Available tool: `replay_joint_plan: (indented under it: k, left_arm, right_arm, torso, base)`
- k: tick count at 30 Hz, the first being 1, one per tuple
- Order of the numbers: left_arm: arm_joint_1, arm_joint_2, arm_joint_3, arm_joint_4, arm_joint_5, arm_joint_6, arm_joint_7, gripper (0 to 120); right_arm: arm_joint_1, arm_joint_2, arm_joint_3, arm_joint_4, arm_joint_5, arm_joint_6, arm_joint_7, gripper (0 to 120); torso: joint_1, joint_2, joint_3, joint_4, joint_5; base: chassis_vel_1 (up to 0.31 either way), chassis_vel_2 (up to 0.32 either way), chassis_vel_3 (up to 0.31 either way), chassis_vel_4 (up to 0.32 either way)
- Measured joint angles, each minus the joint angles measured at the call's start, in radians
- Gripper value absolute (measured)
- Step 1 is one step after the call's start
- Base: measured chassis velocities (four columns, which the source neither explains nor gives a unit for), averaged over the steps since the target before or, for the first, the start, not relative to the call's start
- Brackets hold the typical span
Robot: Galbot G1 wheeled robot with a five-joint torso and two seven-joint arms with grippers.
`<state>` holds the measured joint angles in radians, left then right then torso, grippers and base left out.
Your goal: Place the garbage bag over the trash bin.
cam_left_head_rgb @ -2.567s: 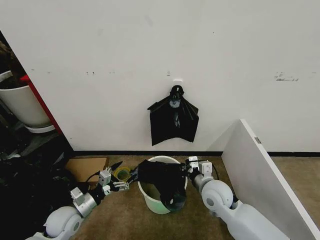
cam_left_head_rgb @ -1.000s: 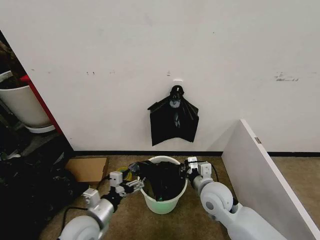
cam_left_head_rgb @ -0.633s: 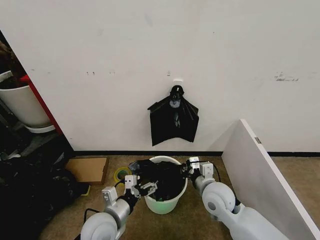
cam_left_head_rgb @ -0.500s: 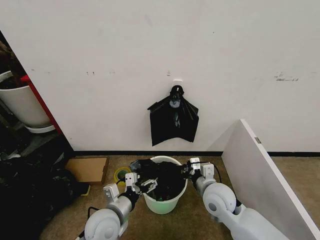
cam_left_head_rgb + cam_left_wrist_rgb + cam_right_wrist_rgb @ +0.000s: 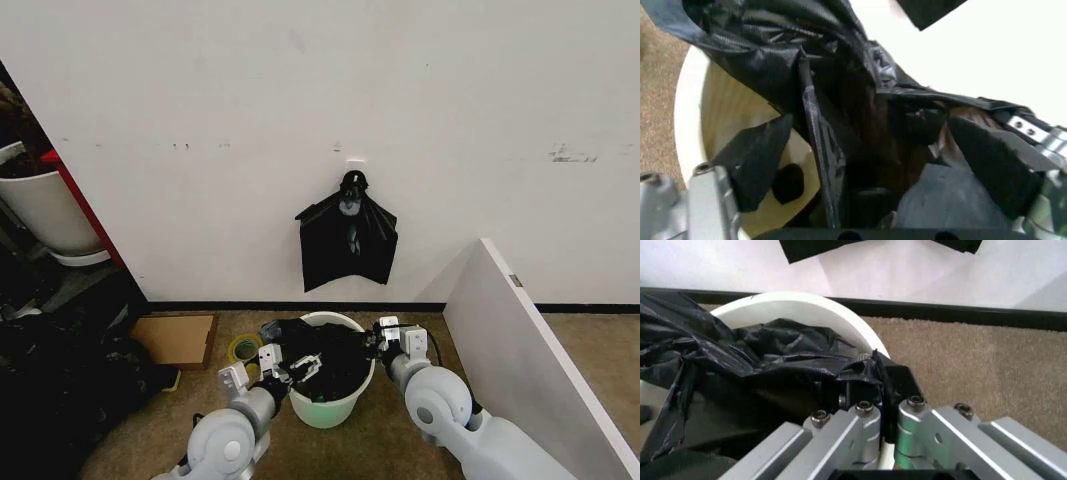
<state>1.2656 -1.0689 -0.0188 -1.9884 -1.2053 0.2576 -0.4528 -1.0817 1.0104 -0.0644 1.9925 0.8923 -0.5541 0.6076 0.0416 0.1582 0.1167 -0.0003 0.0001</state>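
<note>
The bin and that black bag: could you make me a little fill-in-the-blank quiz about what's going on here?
1. The bag lies bunched in the mouth of the ____.
2. The right gripper is shut on the bag at the bin's ____.
3. A bunch of black bags hangs on the ____ behind.
4. The left gripper reaches over the bin's rim, its jaws ____.

Missing words: bin; rim; wall; open

The garbage bag (image 5: 322,352) hides the trash bin's (image 5: 322,405) inside.
</note>
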Motion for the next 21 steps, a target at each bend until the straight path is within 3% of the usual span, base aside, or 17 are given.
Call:
replay_joint_plan:
  k: [4,15,20,21]
  left_arm:
    - [-0.031,-0.018,0.019,0.02,-0.009,0.022,-0.04,70]
    - [-0.072,-0.056,0.03,0.057,-0.031,0.067,-0.111,35]
    - [-0.096,-0.07,0.028,0.087,-0.057,0.078,-0.146,11]
    - [-0.096,-0.07,0.028,0.087,-0.057,0.078,-0.146,11]
  right_arm:
    - [-0.008,-0.005,0.007,0.004,0.002,-0.001,0.002,0]
    - [-0.009,-0.009,0.017,0.007,0.011,-0.001,0.007,0]
    - [-0.009,-0.01,0.018,0.007,0.015,-0.001,0.01,0]
    - [-0.009,-0.01,0.018,0.007,0.015,-0.001,0.01,0]
  torso:
    - [0.0,0.0,0.0,0.0,0.0]
    - [0.0,0.0,0.0,0.0001,0.0001]
    - [0.0,0.0,0.0,0.0,0.0]
    - [0.0,0.0,0.0,0.0,0.0]
  base:
    - [0.0,0.0,0.0,0.0]
    - [0.0,0.0,0.0,0.0]
    - [0.0,0.0,0.0,0.0]
    - [0.0,0.0,0.0,0.0]
